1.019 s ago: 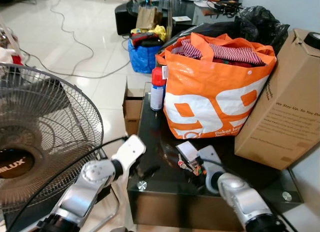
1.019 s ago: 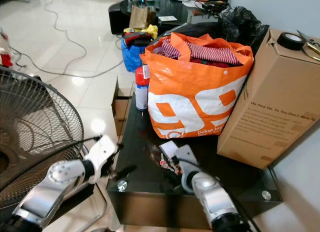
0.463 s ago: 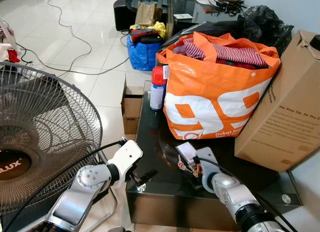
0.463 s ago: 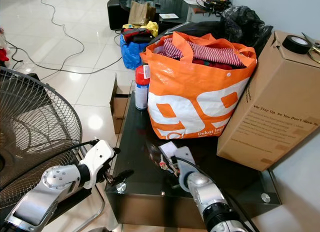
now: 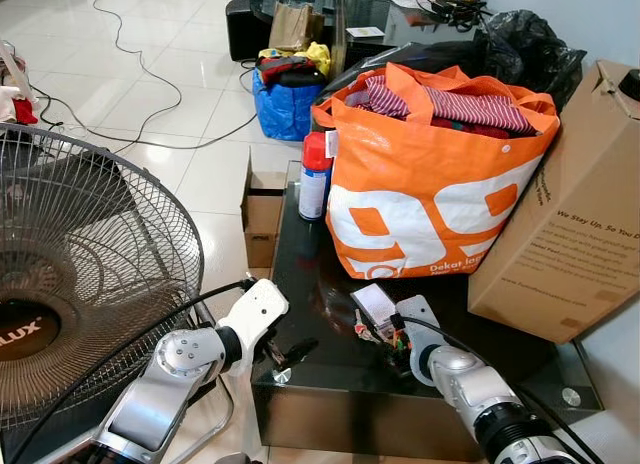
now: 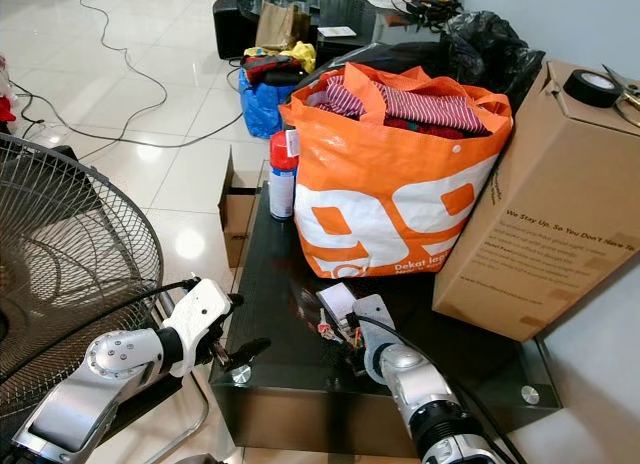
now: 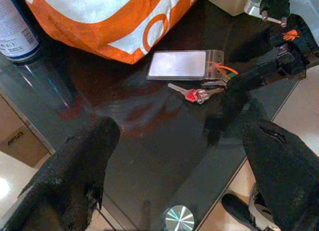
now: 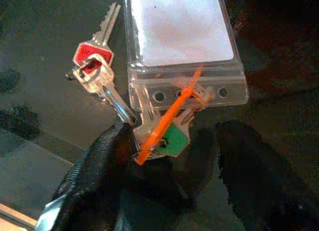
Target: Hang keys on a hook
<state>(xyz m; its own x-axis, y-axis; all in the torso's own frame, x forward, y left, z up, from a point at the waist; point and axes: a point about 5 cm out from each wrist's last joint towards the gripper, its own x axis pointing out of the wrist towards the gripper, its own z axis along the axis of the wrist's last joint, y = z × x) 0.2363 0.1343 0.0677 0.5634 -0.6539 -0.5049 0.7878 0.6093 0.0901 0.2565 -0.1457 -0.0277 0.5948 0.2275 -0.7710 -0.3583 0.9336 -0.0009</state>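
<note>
A bunch of keys (image 5: 372,324) lies flat on the black glass table (image 5: 300,274). It has a clear badge holder (image 8: 182,42), a red-headed key (image 8: 88,56), a green tag (image 8: 172,141) and an orange cord. My right gripper (image 8: 172,159) is low over the table, open, its fingers (image 8: 94,176) either side of the green tag end of the bunch. My left gripper (image 5: 285,351) is open wide at the table's front left corner, pointing toward the keys (image 7: 197,94) from a short distance.
A full orange shopping bag (image 5: 430,184) stands right behind the keys. A tall cardboard box (image 5: 570,234) is on the table's right, and a spray can (image 5: 314,179) at its back left. A large floor fan (image 5: 80,284) stands close on my left. Cables cross the tiled floor.
The camera has shifted a little. My right gripper stays at the keys, its wrist slightly lower. The left gripper holds near the table corner. The keys have not moved.
</note>
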